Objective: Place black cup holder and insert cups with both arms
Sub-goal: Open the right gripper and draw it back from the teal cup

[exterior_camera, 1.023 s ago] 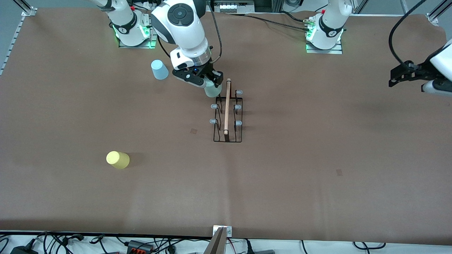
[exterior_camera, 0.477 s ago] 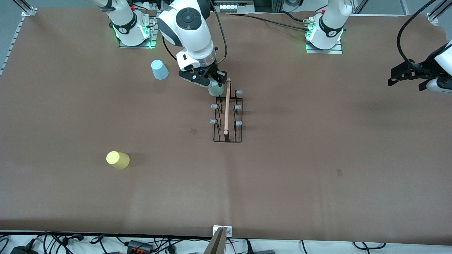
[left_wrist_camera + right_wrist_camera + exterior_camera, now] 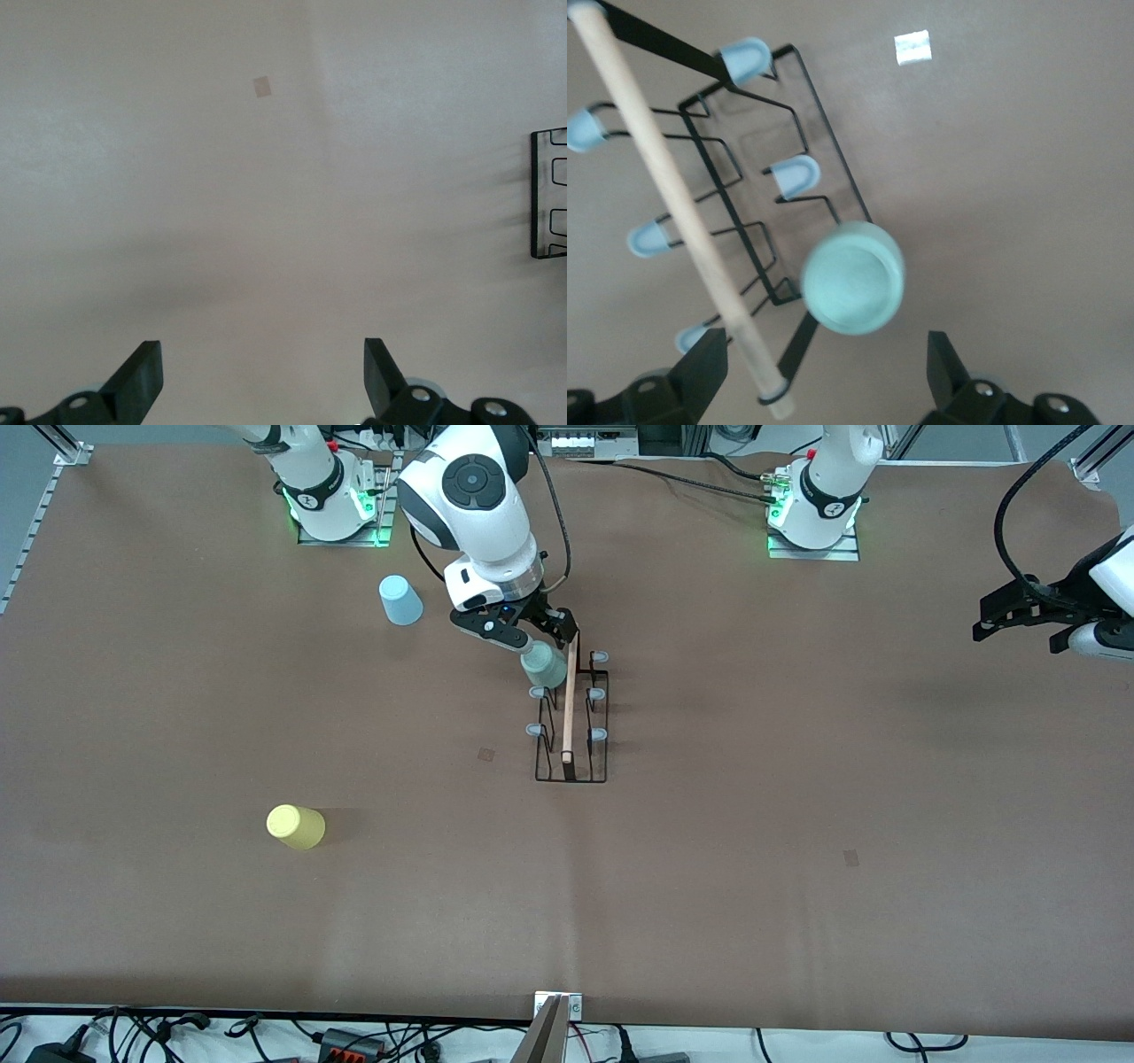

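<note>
Fingers of your right gripper (image 3: 819, 372) stand spread, free of the pale green plastic cup (image 3: 852, 278), which sits inverted on an end peg of the black wire rack (image 3: 571, 717). Lift straight up. Your left gripper (image 3: 263, 376) waits open over bare table.

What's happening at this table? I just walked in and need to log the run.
The right gripper hangs over the black cup holder, fingers open; the pale green cup sits upside down on a peg at the rack's end nearest the robots' bases. The light blue cup and yellow cup wait on the table. The left gripper waits open at its own end.
</note>
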Controlling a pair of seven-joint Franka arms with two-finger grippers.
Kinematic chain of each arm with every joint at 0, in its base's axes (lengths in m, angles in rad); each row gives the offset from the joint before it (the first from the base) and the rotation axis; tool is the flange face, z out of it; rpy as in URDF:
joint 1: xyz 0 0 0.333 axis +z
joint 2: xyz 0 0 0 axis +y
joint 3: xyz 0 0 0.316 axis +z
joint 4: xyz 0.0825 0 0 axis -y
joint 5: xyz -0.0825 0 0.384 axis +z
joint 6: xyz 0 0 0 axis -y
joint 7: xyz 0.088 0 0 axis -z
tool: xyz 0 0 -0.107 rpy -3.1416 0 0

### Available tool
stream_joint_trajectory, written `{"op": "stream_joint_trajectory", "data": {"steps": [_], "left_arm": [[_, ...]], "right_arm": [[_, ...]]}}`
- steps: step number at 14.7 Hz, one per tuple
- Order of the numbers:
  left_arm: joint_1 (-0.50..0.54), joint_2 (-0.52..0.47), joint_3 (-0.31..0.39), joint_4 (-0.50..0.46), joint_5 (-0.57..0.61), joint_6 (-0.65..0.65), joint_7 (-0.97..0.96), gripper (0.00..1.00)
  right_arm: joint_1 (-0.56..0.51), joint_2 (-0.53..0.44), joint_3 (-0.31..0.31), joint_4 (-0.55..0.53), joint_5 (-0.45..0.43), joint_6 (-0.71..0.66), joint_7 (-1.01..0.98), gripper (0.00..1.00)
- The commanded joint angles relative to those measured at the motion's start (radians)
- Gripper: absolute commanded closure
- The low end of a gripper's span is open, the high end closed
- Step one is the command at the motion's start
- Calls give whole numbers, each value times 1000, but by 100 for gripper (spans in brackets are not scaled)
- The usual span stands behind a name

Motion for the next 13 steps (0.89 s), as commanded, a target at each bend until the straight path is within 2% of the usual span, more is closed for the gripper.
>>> {"op": "stream_joint_trajectory", "data": {"steps": [1, 5, 7, 9, 11, 13], "left_arm": [[2, 0, -5, 7, -14, 7, 4, 0], [-1, 1, -5, 7, -14, 7, 3, 0], [-4, 1, -6, 7, -14, 9, -2, 0], [-4, 1, -6, 7, -14, 7, -3, 0], [-4, 1, -8, 8, -14, 9, -5, 0], [-4, 1, -8, 8, -14, 7, -5, 0]], "right_arm": [[-78, -48, 3, 20, -13, -37, -71, 0], [-252, -88, -15, 20, -5, -165, -463, 0], [-328, -90, -89, 21, -4, -184, -719, 0], [-338, -90, -203, 32, 8, -208, -954, 0], [-344, -73, -290, 55, 41, -207, -1137, 0], [-352, -9, -360, 124, 42, -209, -1318, 0]]}}
